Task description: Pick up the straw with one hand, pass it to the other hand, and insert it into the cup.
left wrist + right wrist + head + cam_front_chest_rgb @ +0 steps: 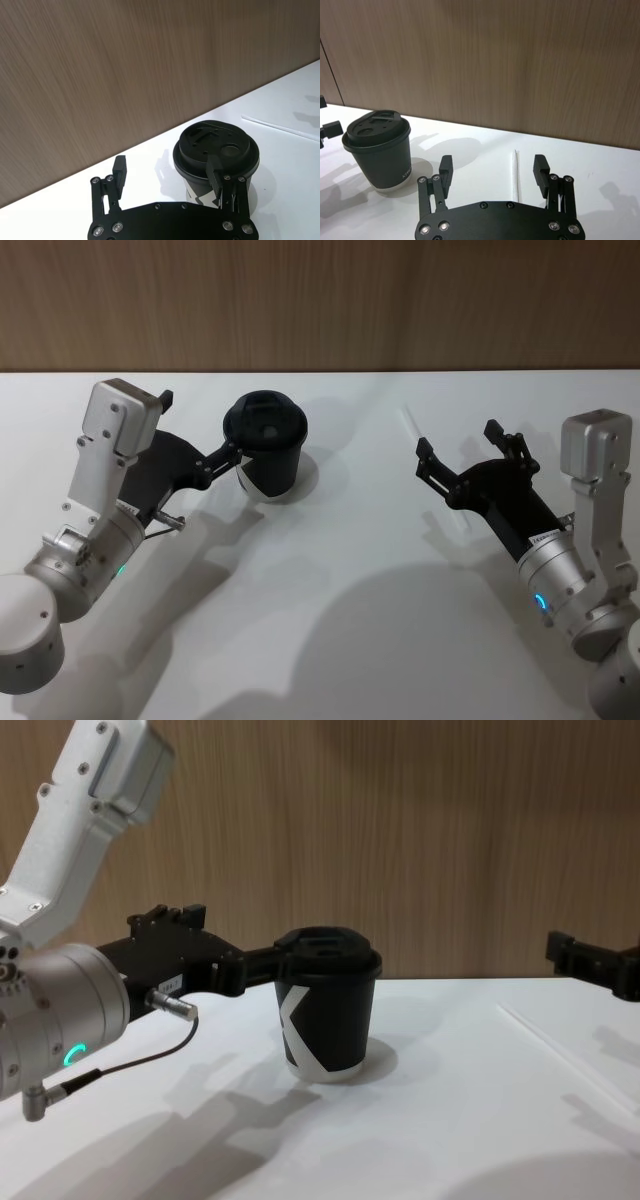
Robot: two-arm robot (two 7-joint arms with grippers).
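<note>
On your right, right gripper (458,440) spread wide over the straw (408,423), straw flat on the worktop (350,590); your left gripper (198,425) spread too, one fingertip beside the cup (270,445)

A robot lab or test bench is suggested: a plain white tabletop (330,660) is spread across the lower frame, and a wood-grain panelled wall (320,300) is seen along the top.

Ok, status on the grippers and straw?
Left gripper open, beside cup. Right gripper open, over straw. Straw flat on table, ungripped. Nothing blocking.
</note>
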